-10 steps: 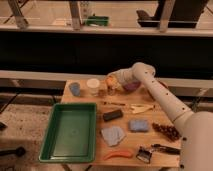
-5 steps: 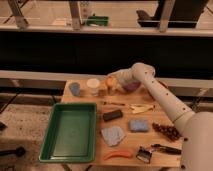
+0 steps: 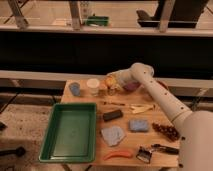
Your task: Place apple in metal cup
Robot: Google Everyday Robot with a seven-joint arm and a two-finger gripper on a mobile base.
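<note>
The apple [image 3: 108,80], yellow-orange, shows at the back of the wooden table [image 3: 150,119], right at the tip of my gripper [image 3: 113,84]. The arm reaches in from the right and bends down to it. The metal cup [image 3: 103,91] is a small dark shape just below and left of the apple, beside the white cup [image 3: 93,85]. The apple is not held, but I cannot tell whether it touches the metal cup.
A blue cup [image 3: 75,89] stands at the back left. A red bowl-like thing [image 3: 133,86] sits behind the arm. A green tray [image 3: 69,131] fills the left side. A dark block [image 3: 112,115], blue sponge [image 3: 138,125], grey cloth [image 3: 112,135] and orange carrot [image 3: 118,155] lie in front.
</note>
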